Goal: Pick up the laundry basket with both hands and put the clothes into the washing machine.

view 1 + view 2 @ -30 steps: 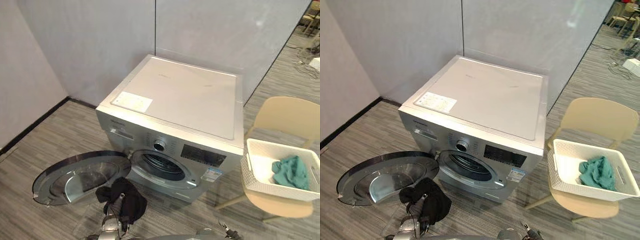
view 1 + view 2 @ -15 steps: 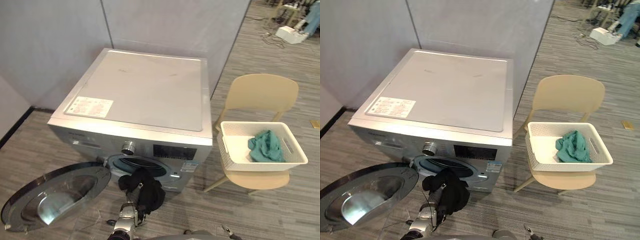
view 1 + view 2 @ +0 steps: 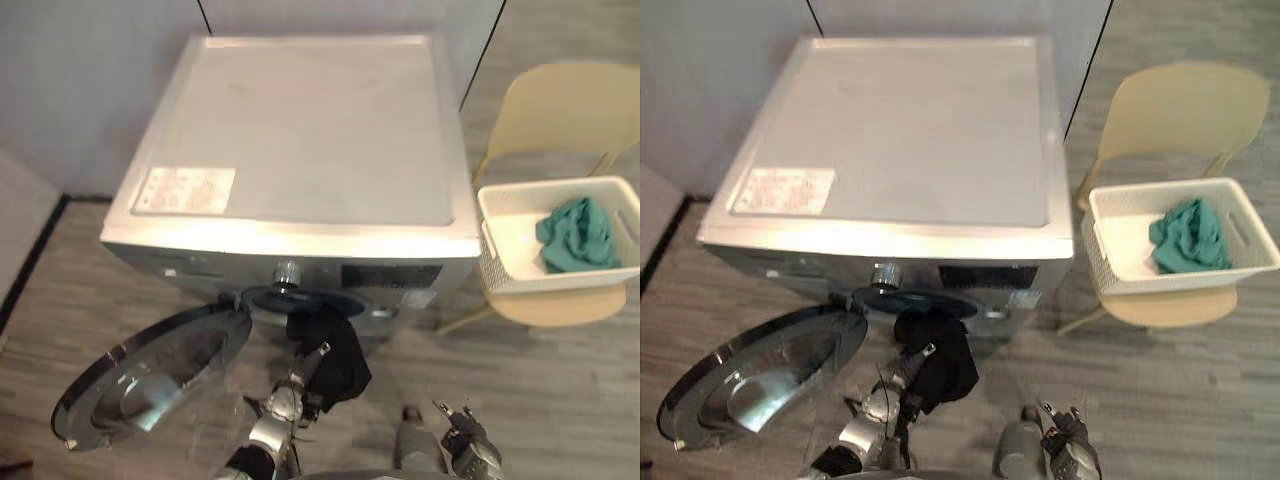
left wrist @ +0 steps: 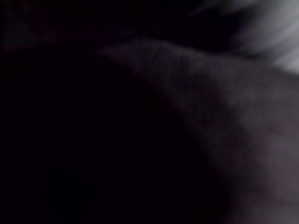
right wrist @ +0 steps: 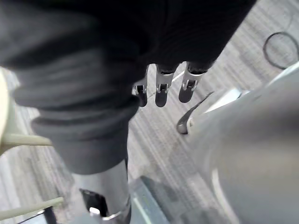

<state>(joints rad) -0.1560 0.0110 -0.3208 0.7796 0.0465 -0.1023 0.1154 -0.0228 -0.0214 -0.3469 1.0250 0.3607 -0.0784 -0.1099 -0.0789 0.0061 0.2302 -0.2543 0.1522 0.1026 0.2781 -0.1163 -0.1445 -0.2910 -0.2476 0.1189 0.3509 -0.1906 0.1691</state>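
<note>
A black garment (image 3: 338,348) hangs over my left hand (image 3: 312,357), right at the lower rim of the drum opening (image 3: 283,300) of the silver washing machine (image 3: 300,150). The same dark cloth (image 4: 140,116) covers the left wrist view. The round door (image 3: 150,375) is swung wide to the left. A white laundry basket (image 3: 500,265) holding a teal cloth (image 3: 578,232) rests on a beige chair (image 3: 560,110) to the right of the machine. My right hand (image 3: 465,445) hangs low near the floor, away from the basket, its fingers (image 5: 159,88) relaxed and holding nothing.
Grey partition walls (image 3: 80,80) stand behind and to the left of the machine. The open door takes up the floor at the front left. Striped grey floor (image 3: 560,390) stretches between the machine's front and the chair.
The camera has swung toward the machine and now looks more steeply down. My left hand has carried the black garment up to the drum opening. My right hand has come into view at the bottom.
</note>
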